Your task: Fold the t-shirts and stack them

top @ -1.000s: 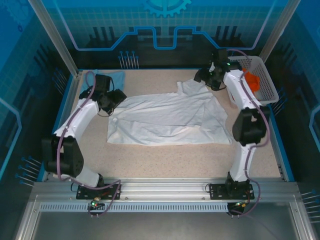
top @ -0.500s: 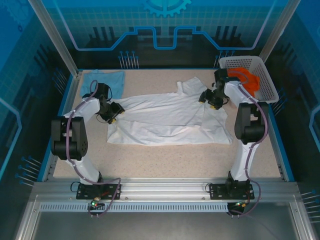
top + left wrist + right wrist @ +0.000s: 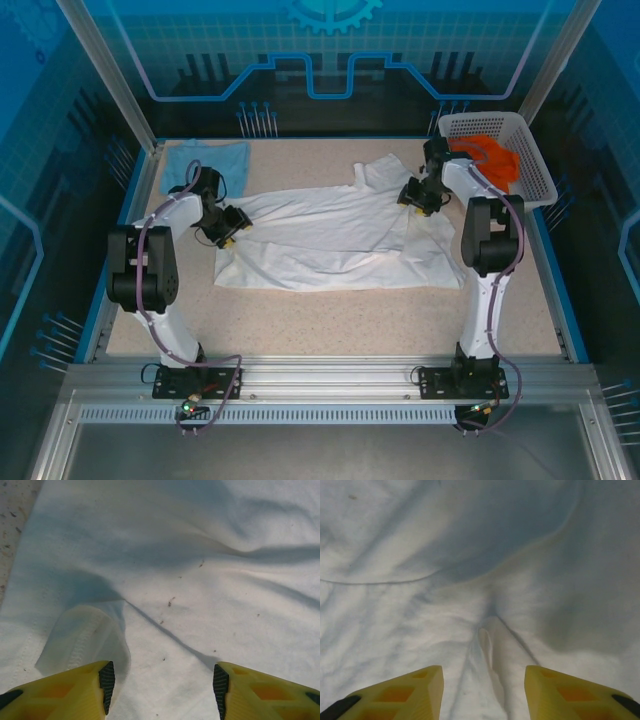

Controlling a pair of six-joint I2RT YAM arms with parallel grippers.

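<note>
- bench (image 3: pixel 330 320): speckled top, carries both shirts.
- white t-shirt (image 3: pixel 330 240): spread mid-bench, rumpled.
- light blue t-shirt (image 3: pixel 215 160): far-left corner of bench.
- left fingers (image 3: pixel 75 695): apart, low over white t-shirt's left edge, beside a curled hem.
- right fingers (image 3: pixel 570 692): apart, straddling a raised cloth ridge.

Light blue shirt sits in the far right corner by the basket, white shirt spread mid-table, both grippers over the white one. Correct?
No: the top external view puts the light blue shirt in the far left corner, across the table from the basket. The rest holds: white shirt spread mid-table, left gripper and right gripper both over it.
</note>
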